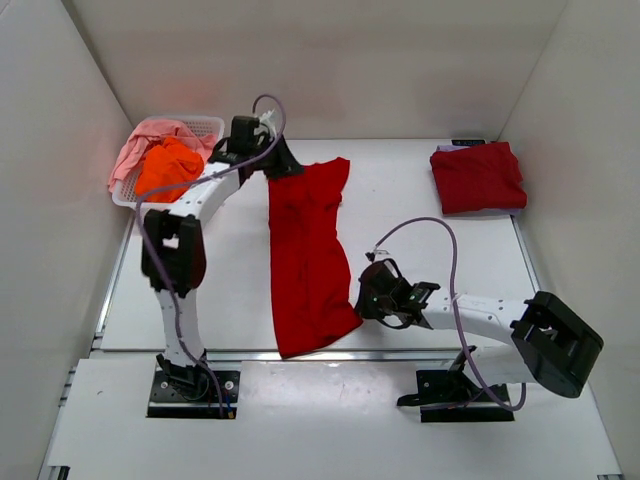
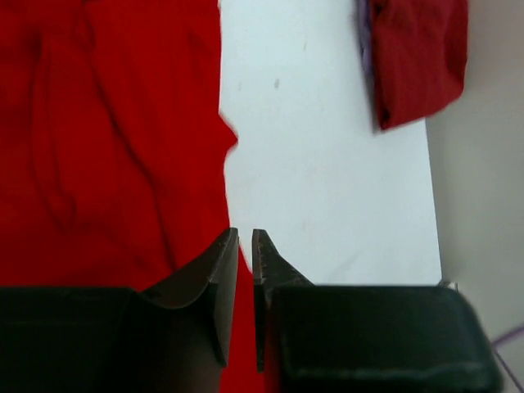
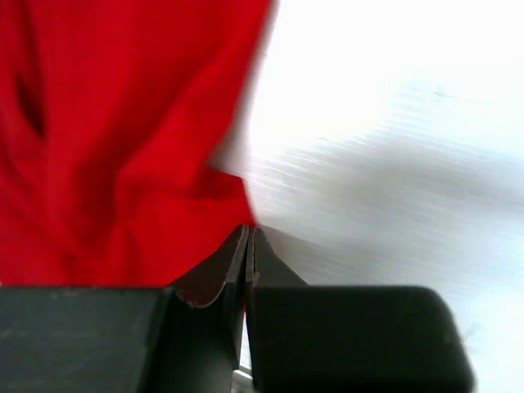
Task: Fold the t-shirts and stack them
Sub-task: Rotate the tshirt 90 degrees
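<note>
A bright red t-shirt (image 1: 305,250) lies in a long strip down the middle of the table. My left gripper (image 1: 283,165) is just opening, empty, in the air above its far end; in the left wrist view (image 2: 245,235) red cloth (image 2: 106,139) lies well below the nearly closed jaws. My right gripper (image 1: 360,300) is shut on the shirt's near right edge; in the right wrist view (image 3: 249,229) the jaws pinch the red cloth (image 3: 123,123). A folded dark red t-shirt (image 1: 478,177) lies at the far right and also shows in the left wrist view (image 2: 417,57).
A white basket (image 1: 205,124) stands at the far left with a pink shirt (image 1: 135,150) and an orange shirt (image 1: 168,165) in it. White walls enclose the table on three sides.
</note>
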Robot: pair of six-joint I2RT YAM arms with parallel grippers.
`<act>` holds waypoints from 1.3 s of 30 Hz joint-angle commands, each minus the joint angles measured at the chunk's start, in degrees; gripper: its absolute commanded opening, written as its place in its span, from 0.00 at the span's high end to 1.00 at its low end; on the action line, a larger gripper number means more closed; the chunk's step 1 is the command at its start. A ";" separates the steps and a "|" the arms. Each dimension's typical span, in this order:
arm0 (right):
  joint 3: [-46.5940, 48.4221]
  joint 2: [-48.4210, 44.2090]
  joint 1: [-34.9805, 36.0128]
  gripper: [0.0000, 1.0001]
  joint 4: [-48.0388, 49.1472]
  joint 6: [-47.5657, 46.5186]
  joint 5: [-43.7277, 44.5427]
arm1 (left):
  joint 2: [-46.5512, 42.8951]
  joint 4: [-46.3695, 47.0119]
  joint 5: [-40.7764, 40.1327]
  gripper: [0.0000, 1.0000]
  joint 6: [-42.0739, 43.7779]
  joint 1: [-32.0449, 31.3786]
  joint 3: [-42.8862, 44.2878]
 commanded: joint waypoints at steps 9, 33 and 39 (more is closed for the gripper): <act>-4.79 -8.60 -0.34 1.00 3.55 -4.85 -2.44 | -4.92 8.27 -5.37 0.76 0.34 0.09 -21.26; -9.01 -0.51 0.72 1.00 2.94 -0.81 -15.09 | 37.24 -17.20 -8.20 0.79 0.43 -4.22 37.15; -3.94 1.41 -0.87 1.00 1.45 -4.48 -16.59 | 44.13 -27.83 -4.33 0.78 0.50 -3.52 55.97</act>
